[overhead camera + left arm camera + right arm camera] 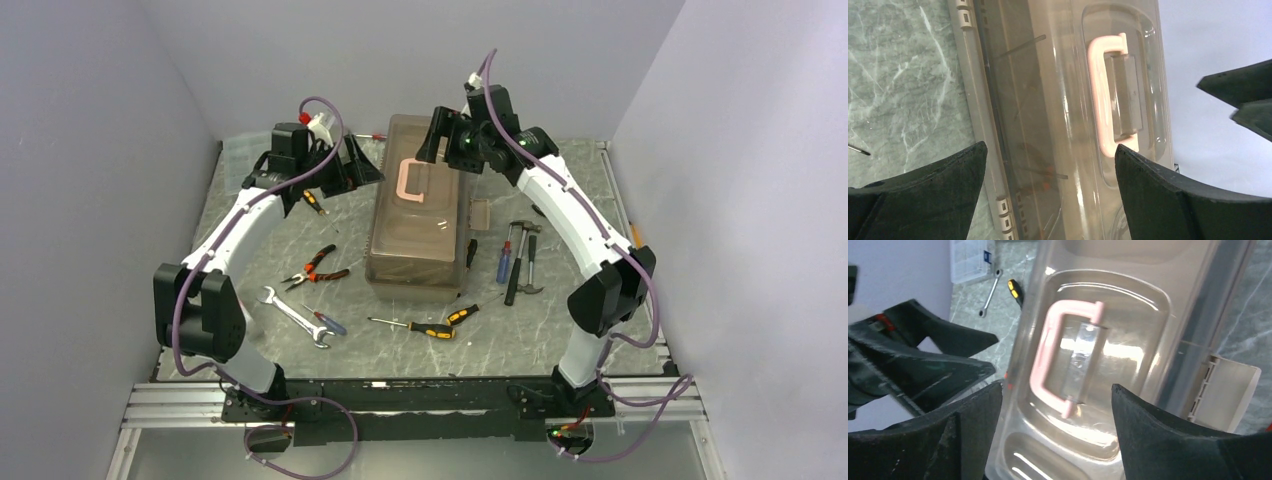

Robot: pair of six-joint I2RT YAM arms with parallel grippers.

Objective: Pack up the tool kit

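The taupe toolbox [418,225] stands mid-table with its smoky lid [1048,90] down and its pink handle [411,181] lying flat. My left gripper [358,166] hovers open at the box's far left side, its fingers [938,185] spanning the lid's edge with nothing between them. My right gripper [444,136] hangs open above the far end of the lid, and the pink handle [1045,360] lies below its fingers [1158,425]. Red-handled pliers [315,267], a yellow-black screwdriver [425,328] and a hammer [520,258] lie loose on the table.
A wrench [295,315] lies front left, and a blue screwdriver [504,262] lies beside the hammer. A side latch flap [1225,390] stands out from the box's right wall. A clear organiser box [968,260] sits at the back left. Grey walls close in on both sides.
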